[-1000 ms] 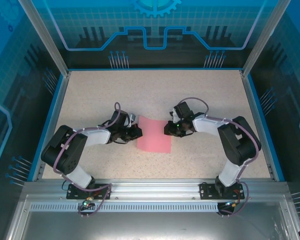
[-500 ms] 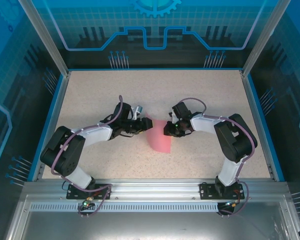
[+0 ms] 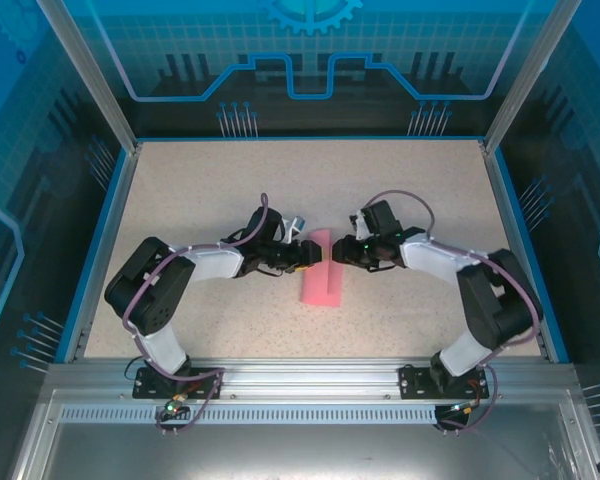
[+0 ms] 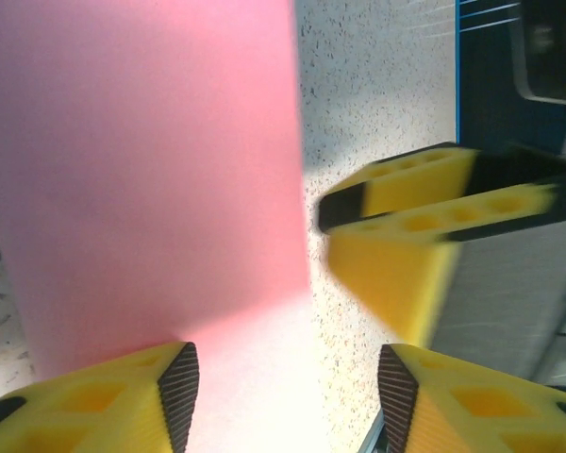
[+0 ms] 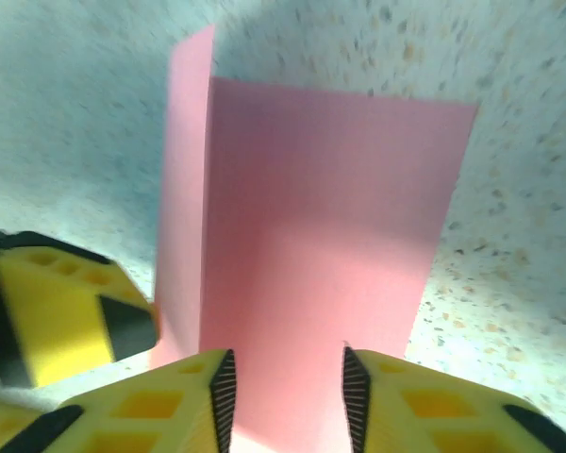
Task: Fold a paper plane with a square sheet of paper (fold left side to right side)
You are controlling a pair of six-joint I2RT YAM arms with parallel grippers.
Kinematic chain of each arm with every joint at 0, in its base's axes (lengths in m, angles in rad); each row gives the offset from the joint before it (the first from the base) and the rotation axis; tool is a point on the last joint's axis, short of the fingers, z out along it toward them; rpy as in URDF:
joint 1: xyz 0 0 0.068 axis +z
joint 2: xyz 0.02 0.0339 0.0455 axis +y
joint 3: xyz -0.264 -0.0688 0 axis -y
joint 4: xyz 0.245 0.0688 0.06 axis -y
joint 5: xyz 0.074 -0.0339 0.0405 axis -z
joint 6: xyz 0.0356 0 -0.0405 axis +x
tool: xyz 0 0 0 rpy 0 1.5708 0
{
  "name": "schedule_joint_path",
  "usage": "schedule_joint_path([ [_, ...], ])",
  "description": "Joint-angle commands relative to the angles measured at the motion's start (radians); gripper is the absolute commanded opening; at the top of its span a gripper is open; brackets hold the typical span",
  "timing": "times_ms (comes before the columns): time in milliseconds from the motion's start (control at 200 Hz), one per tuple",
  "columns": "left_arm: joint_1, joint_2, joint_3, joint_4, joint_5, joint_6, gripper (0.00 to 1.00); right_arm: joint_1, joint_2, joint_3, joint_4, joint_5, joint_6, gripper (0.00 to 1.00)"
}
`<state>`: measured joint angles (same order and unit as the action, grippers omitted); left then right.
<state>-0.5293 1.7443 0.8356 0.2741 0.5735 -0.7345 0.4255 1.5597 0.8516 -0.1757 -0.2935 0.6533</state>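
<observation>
Pink paper (image 5: 321, 217) at right pincer (image 5: 288, 387) tips

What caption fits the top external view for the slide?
Left claw and right claw meet at the far end of the folded pink paper sheet on the speckled table.

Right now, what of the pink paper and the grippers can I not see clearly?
Top view: the left gripper and right gripper cover part of the square sheet of paper.
Left wrist view: glare washes out the sheet's near edge; the right gripper is blurred.
Right wrist view: the frame's bottom cuts off the sheet's near edge; the left gripper is blurred.
</observation>
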Motion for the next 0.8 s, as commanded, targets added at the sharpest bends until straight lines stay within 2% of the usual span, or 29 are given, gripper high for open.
schedule_joint_path([
  [0, -0.005, 0.007, 0.031, -0.004, 0.013, 0.012, 0.51, -0.037, -0.064, -0.049, 0.050, -0.068, 0.016, 0.44],
  [155, -0.004, 0.013, 0.038, -0.019, 0.010, 0.021, 0.46, -0.034, -0.039, -0.053, 0.128, -0.187, 0.063, 0.48],
  [375, -0.006, 0.017, 0.038, -0.023, 0.008, 0.024, 0.44, 0.002, 0.052, -0.020, 0.152, -0.216, 0.083, 0.46],
  [485, -0.005, 0.007, 0.031, -0.024, 0.003, 0.027, 0.43, 0.007, 0.083, -0.014, 0.145, -0.212, 0.088, 0.37],
  [705, -0.005, -0.026, 0.032, -0.068, -0.025, 0.052, 0.44, 0.005, 0.080, -0.022, 0.121, -0.184, 0.072, 0.00],
  [790, -0.006, -0.072, 0.041, -0.155, -0.080, 0.097, 0.47, 0.001, 0.068, -0.016, 0.059, -0.143, 0.045, 0.00],
])
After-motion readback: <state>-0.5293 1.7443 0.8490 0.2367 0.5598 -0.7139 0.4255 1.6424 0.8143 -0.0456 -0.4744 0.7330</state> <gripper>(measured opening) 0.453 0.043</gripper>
